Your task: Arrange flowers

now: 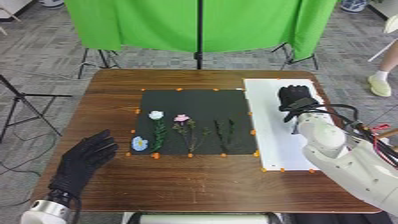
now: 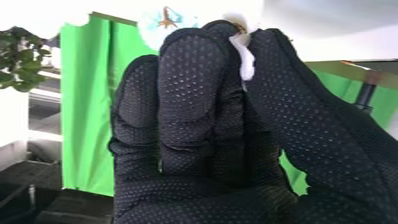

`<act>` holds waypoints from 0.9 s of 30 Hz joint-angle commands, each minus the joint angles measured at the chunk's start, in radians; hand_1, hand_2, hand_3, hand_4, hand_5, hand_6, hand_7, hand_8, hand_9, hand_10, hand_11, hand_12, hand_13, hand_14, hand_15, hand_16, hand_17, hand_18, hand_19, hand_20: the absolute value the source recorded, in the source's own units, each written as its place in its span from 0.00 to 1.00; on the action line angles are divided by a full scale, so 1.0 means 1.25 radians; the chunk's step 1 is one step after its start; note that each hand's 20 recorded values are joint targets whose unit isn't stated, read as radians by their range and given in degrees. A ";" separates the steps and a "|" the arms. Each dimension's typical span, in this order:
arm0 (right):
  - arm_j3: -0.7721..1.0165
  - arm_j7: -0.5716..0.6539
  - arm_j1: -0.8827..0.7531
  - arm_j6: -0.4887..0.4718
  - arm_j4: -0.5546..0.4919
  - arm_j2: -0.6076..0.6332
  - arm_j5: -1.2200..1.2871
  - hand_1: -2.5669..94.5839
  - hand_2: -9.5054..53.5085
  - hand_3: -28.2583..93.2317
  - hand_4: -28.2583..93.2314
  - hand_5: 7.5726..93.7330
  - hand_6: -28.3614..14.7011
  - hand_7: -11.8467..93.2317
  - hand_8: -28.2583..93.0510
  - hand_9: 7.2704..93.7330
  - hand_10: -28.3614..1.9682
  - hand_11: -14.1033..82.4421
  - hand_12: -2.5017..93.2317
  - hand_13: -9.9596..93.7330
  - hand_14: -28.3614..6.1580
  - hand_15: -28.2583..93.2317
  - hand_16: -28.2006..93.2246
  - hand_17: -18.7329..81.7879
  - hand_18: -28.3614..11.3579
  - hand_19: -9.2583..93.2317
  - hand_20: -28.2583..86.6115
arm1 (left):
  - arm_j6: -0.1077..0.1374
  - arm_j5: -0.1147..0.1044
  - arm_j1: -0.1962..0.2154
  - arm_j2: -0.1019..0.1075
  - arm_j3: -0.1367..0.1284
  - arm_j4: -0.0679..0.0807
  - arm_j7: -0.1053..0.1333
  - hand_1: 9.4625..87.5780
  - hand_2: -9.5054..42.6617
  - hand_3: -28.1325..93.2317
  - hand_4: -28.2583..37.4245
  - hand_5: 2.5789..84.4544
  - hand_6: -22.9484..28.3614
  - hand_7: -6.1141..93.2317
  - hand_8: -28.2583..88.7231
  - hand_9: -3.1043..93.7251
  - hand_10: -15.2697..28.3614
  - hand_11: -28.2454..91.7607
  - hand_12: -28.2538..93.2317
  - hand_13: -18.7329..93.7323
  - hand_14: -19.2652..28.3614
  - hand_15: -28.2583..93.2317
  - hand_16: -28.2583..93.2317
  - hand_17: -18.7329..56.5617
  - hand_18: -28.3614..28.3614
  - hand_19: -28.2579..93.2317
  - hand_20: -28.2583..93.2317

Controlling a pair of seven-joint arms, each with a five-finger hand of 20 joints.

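Observation:
In the head view my right hand (image 1: 294, 95) is over the upper part of the white sheet (image 1: 271, 150). The right wrist view shows my right hand (image 2: 200, 100) pinching a white petal-like piece (image 2: 242, 56) between thumb and fingers. Beyond the fingertips is a pale blue flower (image 2: 158, 31) with a brown star-shaped centre; whether the two are joined I cannot tell. On the dark mat (image 1: 200, 100) lie a blue flower (image 1: 139, 143), a white flower (image 1: 156, 115) with a leafy stem, a pink flower (image 1: 181, 118) and green stems (image 1: 223, 137). My left hand (image 1: 86, 155) is open left of the mat.
Orange markers (image 1: 155, 155) edge the mat and the sheet on the brown table (image 1: 178, 185). Behind the table hangs a green cloth (image 1: 147, 25) on a stand. A black tripod (image 1: 27, 95) stands on the floor at the left.

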 commanded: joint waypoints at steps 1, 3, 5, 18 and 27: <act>0.018 -0.049 0.012 0.027 -0.072 -0.027 0.008 0.58 0.00 0.92 0.00 0.70 0.69 0.66 0.14 0.87 0.81 0.37 0.54 0.88 0.89 0.62 0.57 0.55 0.34 0.84 0.59 | -0.003 0.002 0.017 -0.004 -0.001 0.000 -0.003 0.19 0.22 0.80 0.03 0.43 0.54 0.25 0.17 0.37 0.64 0.43 0.38 0.38 0.73 0.53 0.23 0.13 0.87 0.64 0.30; -0.001 -0.070 0.034 0.034 -0.091 -0.048 0.015 0.58 0.00 0.92 0.00 0.69 0.69 0.66 0.14 0.87 0.81 0.37 0.55 0.88 0.89 0.62 0.57 0.55 0.34 0.84 0.59 | -0.003 0.002 0.018 -0.004 0.001 -0.001 -0.003 0.19 0.22 0.80 0.03 0.43 0.54 0.25 0.17 0.37 0.64 0.43 0.38 0.38 0.73 0.53 0.23 0.13 0.87 0.64 0.30; -0.017 -0.099 0.054 0.038 -0.108 -0.074 0.014 0.58 0.00 0.92 0.00 0.69 0.69 0.67 0.14 0.87 0.81 0.37 0.55 0.88 0.89 0.62 0.57 0.55 0.34 0.84 0.59 | -0.003 0.003 0.017 -0.004 0.003 -0.001 -0.003 0.19 0.22 0.80 0.03 0.43 0.54 0.25 0.17 0.37 0.64 0.43 0.38 0.38 0.73 0.53 0.23 0.13 0.87 0.64 0.30; -0.084 -0.192 0.127 -0.037 -0.097 -0.223 0.010 0.57 0.00 0.92 0.00 0.67 0.72 0.68 0.15 0.87 0.83 0.37 0.55 0.87 0.87 0.63 0.57 0.53 0.34 0.83 0.60 | -0.003 0.002 0.001 -0.005 0.013 0.006 -0.008 0.19 0.22 0.80 0.04 0.43 0.54 0.25 0.17 0.36 0.65 0.43 0.38 0.38 0.73 0.53 0.23 0.13 0.86 0.64 0.30; -0.116 -0.215 0.110 -0.088 -0.094 -0.230 -0.002 0.57 0.00 0.92 0.00 0.67 0.72 0.68 0.15 0.87 0.84 0.36 0.54 0.86 0.86 0.63 0.56 0.53 0.35 0.83 0.60 | -0.002 0.001 -0.001 -0.005 0.013 0.007 -0.010 0.19 0.22 0.80 0.03 0.43 0.54 0.25 0.17 0.37 0.65 0.43 0.37 0.38 0.73 0.53 0.23 0.13 0.86 0.64 0.30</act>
